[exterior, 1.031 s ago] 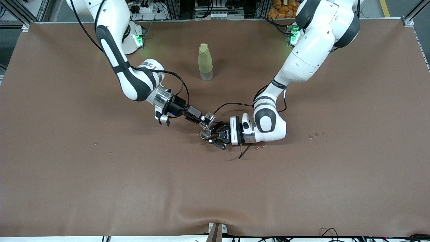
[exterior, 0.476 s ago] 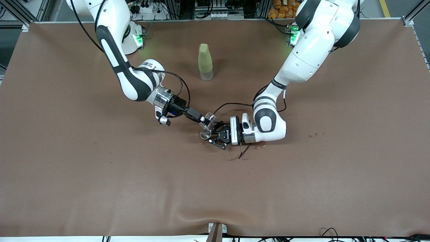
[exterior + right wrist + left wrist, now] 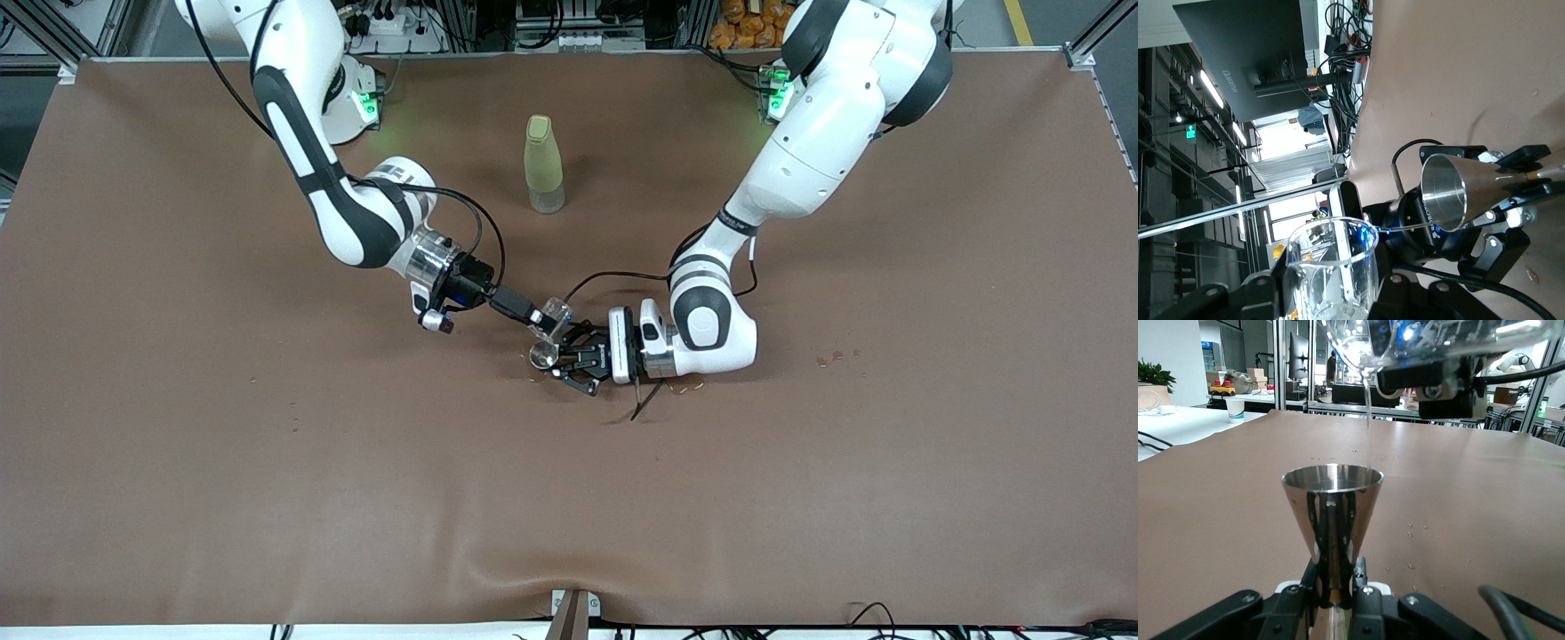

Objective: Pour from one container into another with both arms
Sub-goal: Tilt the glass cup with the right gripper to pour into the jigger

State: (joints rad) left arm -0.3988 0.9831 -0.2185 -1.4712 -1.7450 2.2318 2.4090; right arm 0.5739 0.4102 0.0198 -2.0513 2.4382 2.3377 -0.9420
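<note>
glass cup tipped, thin stream falling into jigger.

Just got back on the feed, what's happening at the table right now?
A pour is under way mid-table. The right tool holds the small glass cup tipped over the metal jigger, which the left tool grips upright by its narrow waist. A thin stream runs from the cup's lip down into the jigger's rim. The yellow-green bottle stands untouched, farther from the front camera than the pour.
</note>
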